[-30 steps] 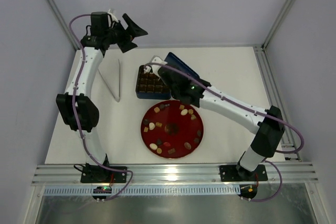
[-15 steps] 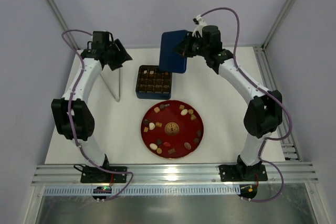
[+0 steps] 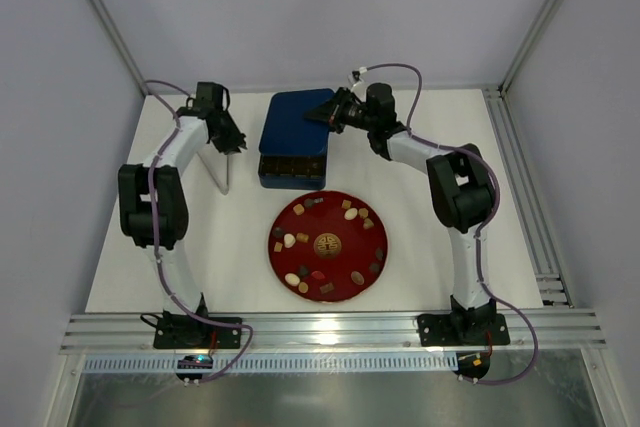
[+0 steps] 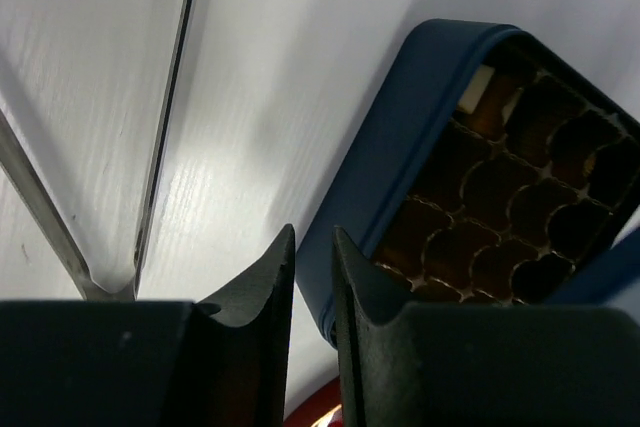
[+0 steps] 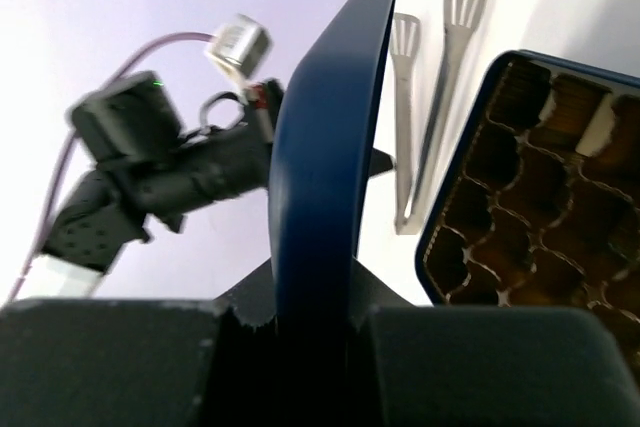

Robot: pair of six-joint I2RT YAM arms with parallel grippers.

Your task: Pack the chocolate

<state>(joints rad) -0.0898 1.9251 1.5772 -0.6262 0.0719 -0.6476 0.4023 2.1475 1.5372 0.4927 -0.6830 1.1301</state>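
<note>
Small chocolate pieces [image 3: 350,214] lie scattered on the round red plate [image 3: 340,262]. Behind the plate stands the dark blue box [image 3: 292,171]; its gridded brown cells [image 4: 480,197] are nearly all empty. My right gripper [image 3: 322,115] is shut on the edge of the blue lid [image 3: 295,125], which lies tilted over most of the box and leaves only the near row showing. In the right wrist view the lid [image 5: 330,127] is clamped between the jaws of the right gripper [image 5: 311,260]. My left gripper [image 3: 233,144] hovers left of the box, by the tongs. The jaws of the left gripper [image 4: 312,232] stand almost together with nothing between them.
Metal tongs [image 3: 222,162] lie on the white table left of the box, and their joined end [image 4: 100,292] is just beside my left fingers. A metal rail [image 3: 515,177] runs along the table's right edge. The enclosure's walls surround the table.
The right arm swung the lid from upright behind the box down over it. The left gripper came down beside the tongs and closed from wide open.
</note>
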